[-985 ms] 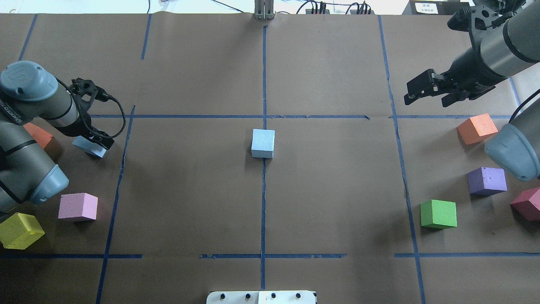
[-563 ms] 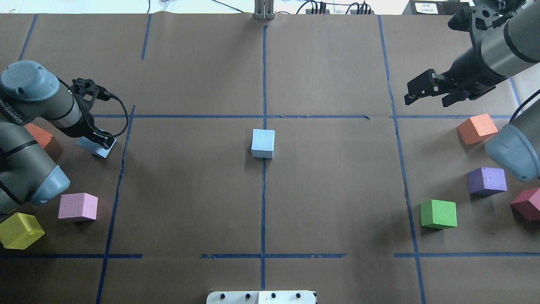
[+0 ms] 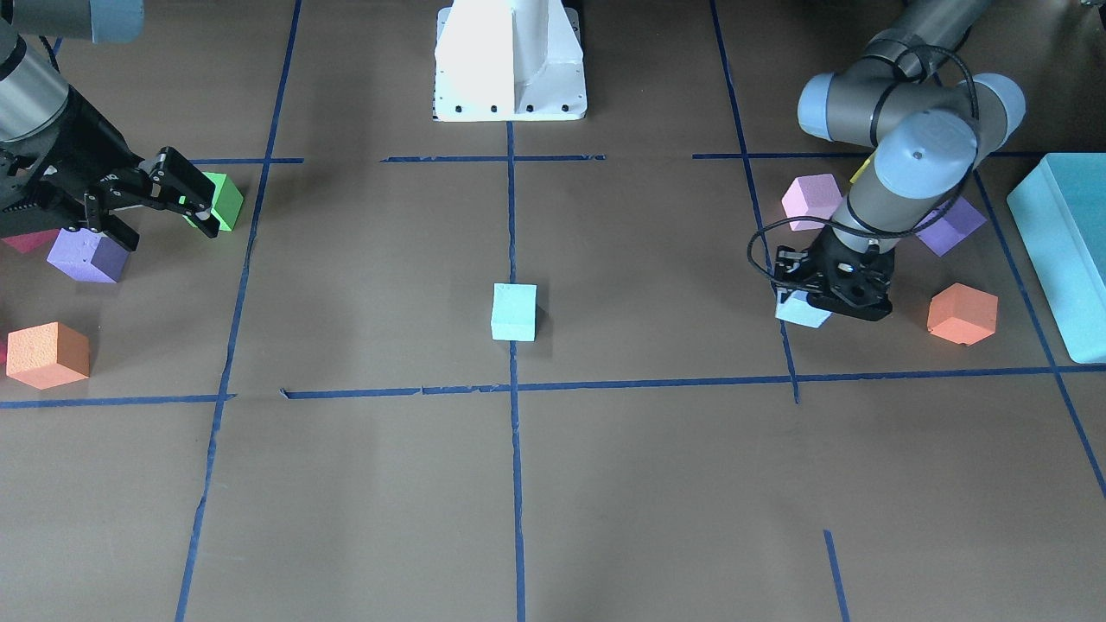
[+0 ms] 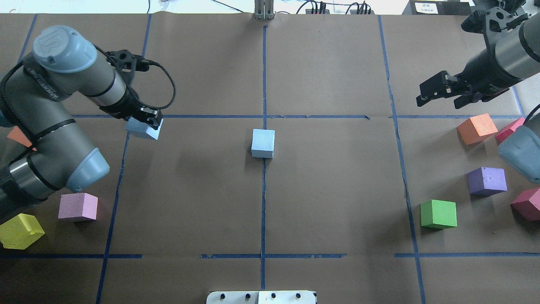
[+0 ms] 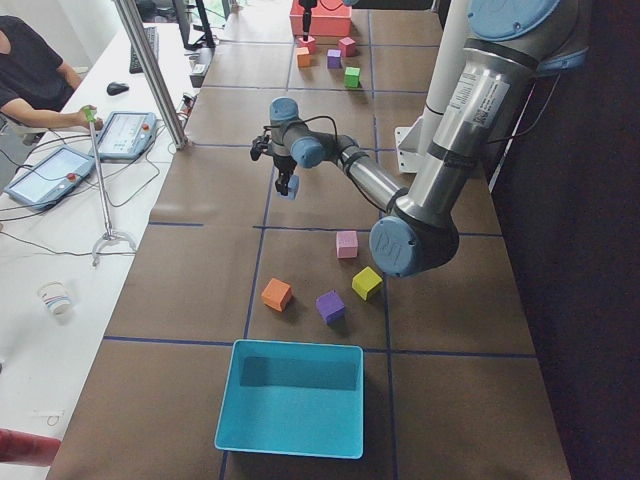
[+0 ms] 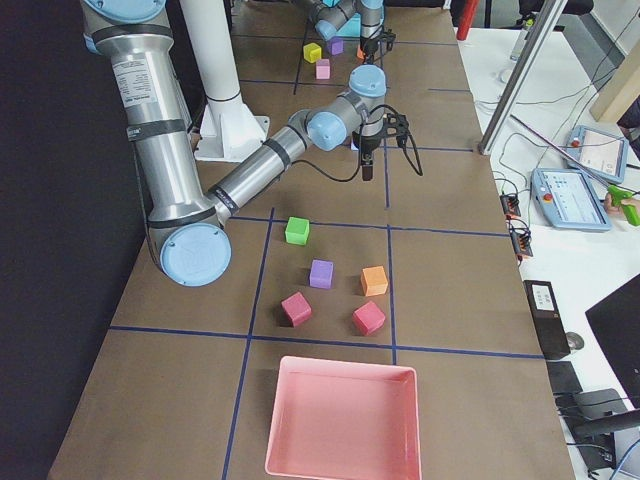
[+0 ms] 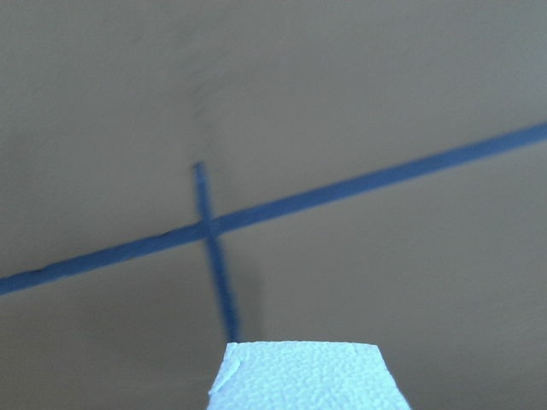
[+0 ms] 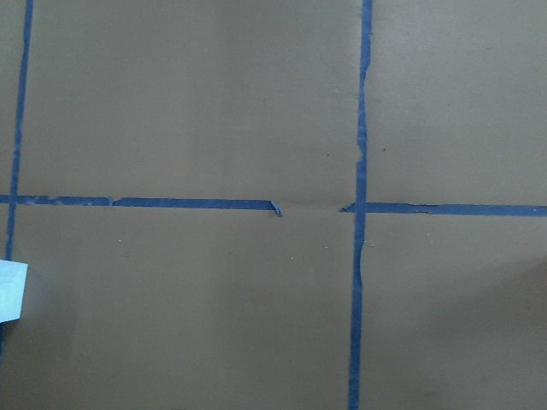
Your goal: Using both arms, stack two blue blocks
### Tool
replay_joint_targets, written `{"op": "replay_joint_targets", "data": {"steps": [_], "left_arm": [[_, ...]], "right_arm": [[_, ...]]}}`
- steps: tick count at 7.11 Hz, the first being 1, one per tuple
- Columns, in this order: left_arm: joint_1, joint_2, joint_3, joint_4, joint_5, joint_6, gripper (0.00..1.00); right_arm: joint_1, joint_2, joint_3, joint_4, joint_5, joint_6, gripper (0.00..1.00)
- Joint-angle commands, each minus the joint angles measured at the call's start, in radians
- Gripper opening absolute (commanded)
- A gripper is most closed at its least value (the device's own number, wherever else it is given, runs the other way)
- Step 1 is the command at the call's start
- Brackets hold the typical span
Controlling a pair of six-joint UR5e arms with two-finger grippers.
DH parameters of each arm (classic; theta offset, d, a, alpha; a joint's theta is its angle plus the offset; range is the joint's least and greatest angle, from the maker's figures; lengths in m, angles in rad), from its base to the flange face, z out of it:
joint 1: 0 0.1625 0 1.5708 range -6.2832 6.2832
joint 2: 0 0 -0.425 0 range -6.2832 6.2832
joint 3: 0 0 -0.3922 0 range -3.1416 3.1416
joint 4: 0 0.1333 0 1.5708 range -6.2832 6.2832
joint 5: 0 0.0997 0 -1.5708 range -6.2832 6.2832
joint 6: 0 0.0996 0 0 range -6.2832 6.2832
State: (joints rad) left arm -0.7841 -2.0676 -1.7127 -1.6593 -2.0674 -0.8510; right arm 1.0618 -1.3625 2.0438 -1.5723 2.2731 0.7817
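One pale blue block [image 4: 263, 143] sits on the centre tape line; it also shows in the front view [image 3: 514, 311] and at the left edge of the right wrist view [image 8: 10, 290]. My left gripper [image 4: 145, 122] is shut on the second blue block [image 4: 141, 131] and holds it above the table, left of the centre block. The front view shows this grip [image 3: 821, 298] and block [image 3: 799, 313]. The held block fills the bottom of the left wrist view [image 7: 308, 376]. My right gripper [image 4: 419, 97] is open and empty, raised at the far right.
Pink [image 4: 78, 207], yellow [image 4: 19, 230] and orange [image 4: 17, 136] cubes lie under my left arm. Orange [image 4: 476, 128], purple [image 4: 487, 180], green [image 4: 438, 214] and red [image 4: 527, 204] cubes lie at the right. A teal box [image 3: 1058, 250] and a pink tray [image 6: 345, 420] stand at the table ends.
My left gripper has lifted the blue block and carried it right and away from the robot, past the tape line. My right gripper has drawn back slightly to the right.
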Motion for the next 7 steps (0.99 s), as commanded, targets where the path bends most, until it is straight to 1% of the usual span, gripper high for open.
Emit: {"op": "replay_joint_targets", "data": {"steps": [1,2,3,4,5,6,7], "left_arm": [[0.112,-0.232,0.065,0.155,0.109,-0.154,0.05],[0.158,-0.308,0.138,0.167,0.136,-0.218,0.05],[0.187,-0.422,0.251,0.162,0.139,-0.280,0.05],[0.190,-0.527,0.375,0.162,0.141,-0.287,0.06],[0.213,-0.543,0.399,0.162,0.167,-0.295,0.07],[0.245,-0.539,0.403,0.162,0.209,-0.295,0.07],[0.246,-0.539,0.406,0.162,0.213,-0.296,0.07]], "right_arm": [[0.062,-0.073,-0.001,0.000,0.002,-0.148,1.00],[0.073,-0.090,-0.001,0.000,0.002,-0.177,1.00],[0.073,-0.095,-0.002,0.000,0.000,-0.179,1.00],[0.073,-0.095,-0.005,0.000,-0.003,-0.179,1.00],[0.073,-0.096,-0.010,0.000,-0.007,-0.180,1.00],[0.073,-0.096,-0.011,0.000,-0.007,-0.180,1.00],[0.073,-0.096,-0.013,0.000,-0.007,-0.180,1.00]]}}
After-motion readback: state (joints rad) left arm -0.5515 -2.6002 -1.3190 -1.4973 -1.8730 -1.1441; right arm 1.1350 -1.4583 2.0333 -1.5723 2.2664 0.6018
